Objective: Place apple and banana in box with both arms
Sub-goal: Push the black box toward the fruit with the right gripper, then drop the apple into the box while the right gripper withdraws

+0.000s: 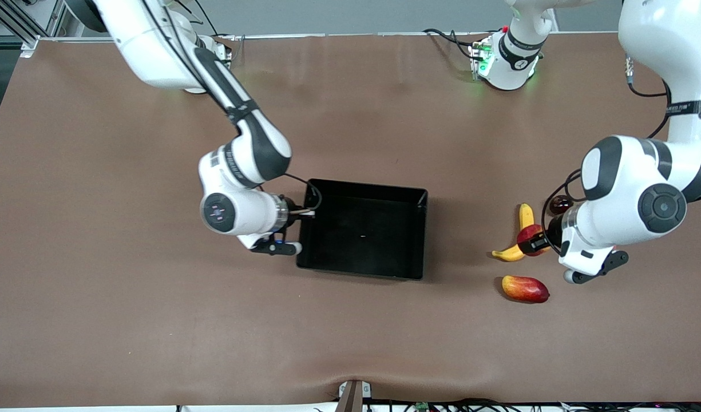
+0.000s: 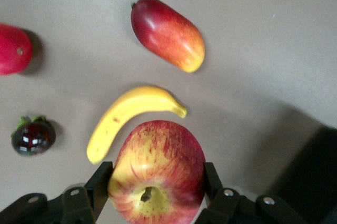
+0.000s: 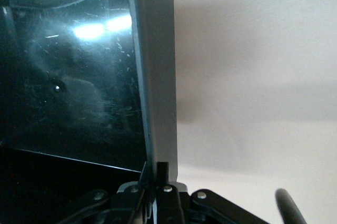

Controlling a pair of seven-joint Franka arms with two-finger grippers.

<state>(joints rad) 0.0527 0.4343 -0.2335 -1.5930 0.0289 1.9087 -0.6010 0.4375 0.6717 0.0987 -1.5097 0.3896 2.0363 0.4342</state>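
Note:
My left gripper [image 1: 534,245] is shut on the apple [image 1: 529,234], red with yellow streaks, and holds it just over the middle of the banana [image 1: 525,216]. In the left wrist view the apple [image 2: 156,171] sits between both fingers [image 2: 99,187], stem dimple toward the camera, with the yellow banana [image 2: 131,114] lying on the table under it. The black box [image 1: 363,234] stands mid-table and is empty. My right gripper [image 1: 305,214] is shut on the box's wall at the right arm's end; the right wrist view shows the fingers [image 3: 164,170] pinching that wall [image 3: 155,77].
A red-and-yellow mango-like fruit [image 1: 525,289] lies nearer the front camera than the banana, also in the left wrist view [image 2: 168,33]. A dark mangosteen-like fruit [image 1: 560,204] [image 2: 32,135] and a plain red fruit [image 2: 10,48] lie by the left arm. Brown table mat [image 1: 127,320].

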